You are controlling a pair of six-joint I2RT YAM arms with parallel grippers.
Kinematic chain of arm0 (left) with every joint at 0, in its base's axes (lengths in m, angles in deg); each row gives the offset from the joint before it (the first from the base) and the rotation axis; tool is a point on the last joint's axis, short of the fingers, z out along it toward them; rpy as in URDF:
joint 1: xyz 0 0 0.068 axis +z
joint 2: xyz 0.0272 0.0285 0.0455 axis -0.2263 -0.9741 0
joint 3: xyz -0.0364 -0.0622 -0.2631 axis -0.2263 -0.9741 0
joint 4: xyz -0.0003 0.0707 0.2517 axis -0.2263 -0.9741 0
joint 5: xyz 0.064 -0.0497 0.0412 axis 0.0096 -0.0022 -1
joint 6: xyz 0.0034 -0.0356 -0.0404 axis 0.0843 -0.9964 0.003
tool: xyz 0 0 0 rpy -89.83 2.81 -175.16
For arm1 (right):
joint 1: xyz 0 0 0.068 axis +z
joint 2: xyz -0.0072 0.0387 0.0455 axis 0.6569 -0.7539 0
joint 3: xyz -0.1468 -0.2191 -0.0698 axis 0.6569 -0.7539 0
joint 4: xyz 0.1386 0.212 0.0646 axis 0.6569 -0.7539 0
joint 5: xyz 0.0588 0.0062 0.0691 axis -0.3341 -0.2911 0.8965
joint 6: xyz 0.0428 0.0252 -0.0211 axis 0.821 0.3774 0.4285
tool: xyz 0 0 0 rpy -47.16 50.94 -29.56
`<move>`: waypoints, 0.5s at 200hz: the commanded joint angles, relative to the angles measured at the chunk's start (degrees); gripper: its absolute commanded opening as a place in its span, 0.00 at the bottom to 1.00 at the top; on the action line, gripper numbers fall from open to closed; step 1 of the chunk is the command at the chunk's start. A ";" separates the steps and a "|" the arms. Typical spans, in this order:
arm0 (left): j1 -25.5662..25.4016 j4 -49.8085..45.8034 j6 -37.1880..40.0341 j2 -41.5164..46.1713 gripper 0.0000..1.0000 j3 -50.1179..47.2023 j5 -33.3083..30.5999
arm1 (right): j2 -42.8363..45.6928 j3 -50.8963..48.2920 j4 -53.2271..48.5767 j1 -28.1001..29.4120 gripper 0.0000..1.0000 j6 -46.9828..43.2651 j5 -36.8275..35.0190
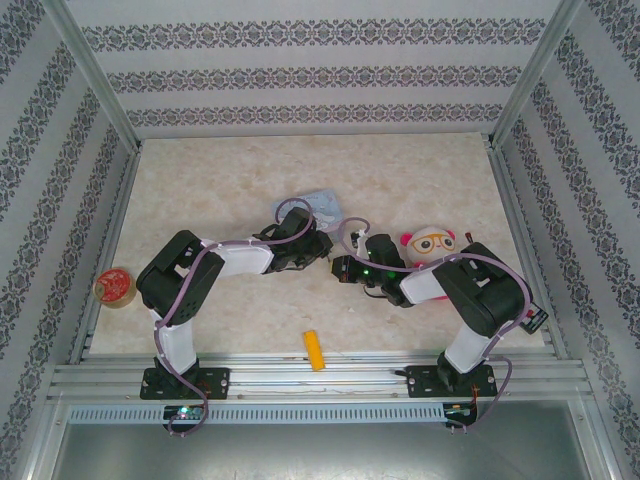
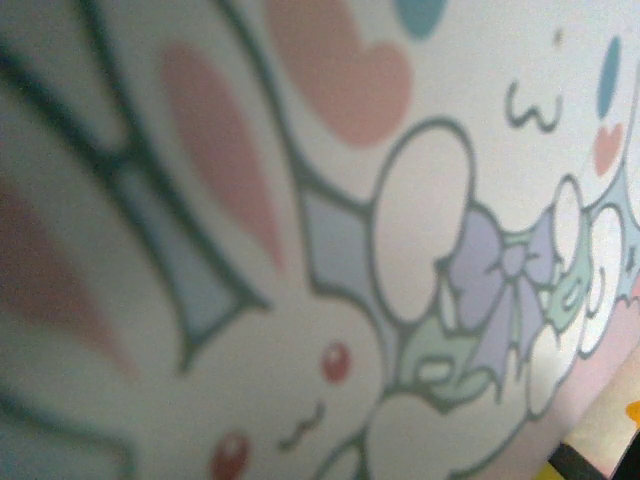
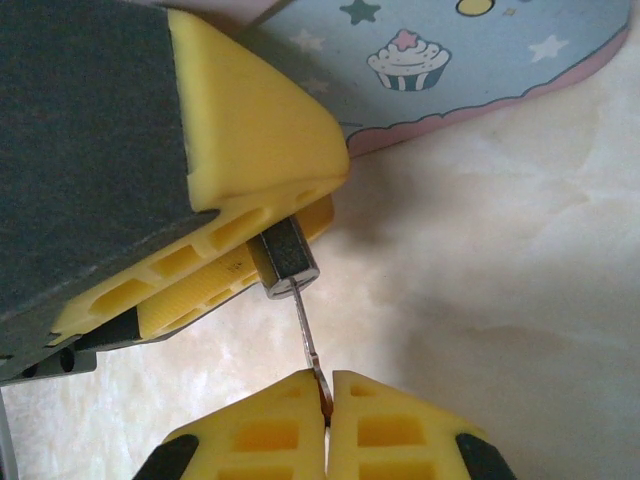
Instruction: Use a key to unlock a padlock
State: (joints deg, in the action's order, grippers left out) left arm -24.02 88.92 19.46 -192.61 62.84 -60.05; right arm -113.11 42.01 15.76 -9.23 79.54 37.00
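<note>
Pinching key (image 3: 307,335) – right gripper (image 3: 326,388) clamped on its head; tip meets padlock (image 3: 288,257) (squeezed in left gripper (image 3: 262,250)).

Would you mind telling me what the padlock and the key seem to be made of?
The padlock: likely metal, dark faces with a bright glinting edge. The key: thin bare metal, silvery-grey and shiny; which alloy is unclear.

The tin (image 1: 322,203) is lying on the table (image 1: 420,180), just behind the left gripper (image 1: 320,250). The padlock (image 3: 285,262) is sitting between that gripper's fingers (image 3: 260,140), and the key (image 3: 306,335) is running from it to the right gripper (image 3: 325,412), which is pinching its other end. The plush (image 1: 432,244) is sitting right of both grippers. The cylinder (image 1: 315,350) is lying near the front edge, and the disc (image 1: 113,287) at the left edge.
</note>
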 commanded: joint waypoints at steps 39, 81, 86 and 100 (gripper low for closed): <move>-0.16 -0.65 -2.45 0.56 0.00 -0.78 5.63 | 1.60 2.73 2.02 -1.87 0.00 -1.35 -1.23; -0.16 -0.75 -3.12 0.74 0.00 -0.83 6.94 | 2.23 2.99 0.66 -2.13 0.00 -2.05 -2.17; -0.16 -0.98 -3.10 0.82 0.00 -0.78 7.17 | 2.24 3.00 0.60 -2.13 0.00 -2.05 -2.11; -0.16 -2.24 -3.00 1.27 0.00 -0.58 7.13 | 2.49 2.93 0.77 -2.04 0.00 -1.88 -2.02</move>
State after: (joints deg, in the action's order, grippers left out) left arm -23.91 89.11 19.06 -192.61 62.84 -59.49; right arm -112.50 42.73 14.14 -10.19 78.43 38.18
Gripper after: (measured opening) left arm 0.303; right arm 0.062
